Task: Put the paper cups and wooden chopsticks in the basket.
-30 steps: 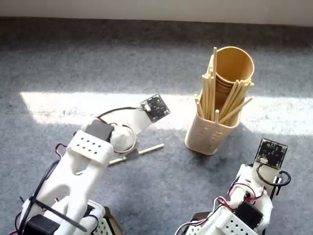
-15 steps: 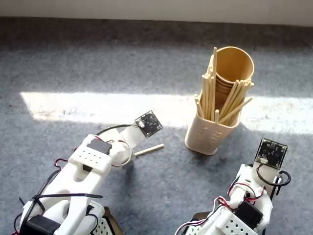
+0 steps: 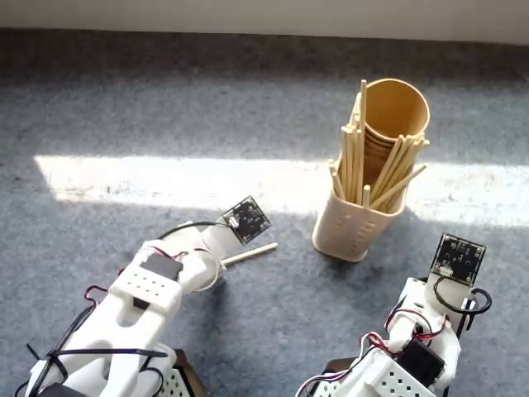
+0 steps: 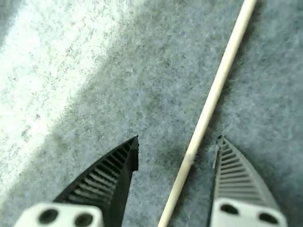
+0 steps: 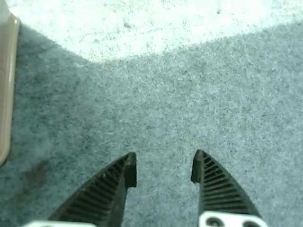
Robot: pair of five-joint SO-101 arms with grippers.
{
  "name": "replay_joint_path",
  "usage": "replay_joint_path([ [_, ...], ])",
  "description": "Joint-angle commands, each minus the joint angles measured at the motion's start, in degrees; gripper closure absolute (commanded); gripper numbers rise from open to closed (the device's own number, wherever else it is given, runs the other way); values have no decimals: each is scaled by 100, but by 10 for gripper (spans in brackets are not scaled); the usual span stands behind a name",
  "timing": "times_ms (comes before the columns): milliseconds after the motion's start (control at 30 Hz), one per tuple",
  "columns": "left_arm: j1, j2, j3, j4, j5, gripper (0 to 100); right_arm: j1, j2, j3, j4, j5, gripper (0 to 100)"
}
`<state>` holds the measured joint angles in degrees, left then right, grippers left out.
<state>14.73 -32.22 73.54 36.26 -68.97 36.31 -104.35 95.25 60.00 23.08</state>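
Basket at 3 o'clock on grey surface, holding stacked paper cups and upright wooden chopsticks, loose chopstick at basket's 9 o'clock, straddled by spread left end effector, right end effector spread over bare surface.

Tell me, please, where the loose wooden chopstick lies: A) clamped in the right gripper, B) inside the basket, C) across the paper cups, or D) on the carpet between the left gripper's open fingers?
D: the left wrist view shows the chopstick flat on the carpet, passing between the tips of the open left gripper.
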Motion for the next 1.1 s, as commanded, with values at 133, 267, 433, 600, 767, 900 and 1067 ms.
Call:
replay_joint_path([
  [133,31,75,-233,440,53,972,-48,-66,769,13,149,800],
  [267,31,75,-233,431,53,964,-48,-66,769,13,149,800],
  [433,13,31,-312,431,53,960,-48,-66,769,22,149,800],
  [600,-215,40,-1367,431,905,993,-48,-66,769,22,149,800],
  [767,-453,75,-3099,308,2154,995,-48,-66,769,22,149,800],
  [900,-391,40,-3925,-448,2725,995,-48,-66,769,22,149,800],
  [1067,-57,22,-4620,-993,3156,995,-48,-66,769,22,149,800],
])
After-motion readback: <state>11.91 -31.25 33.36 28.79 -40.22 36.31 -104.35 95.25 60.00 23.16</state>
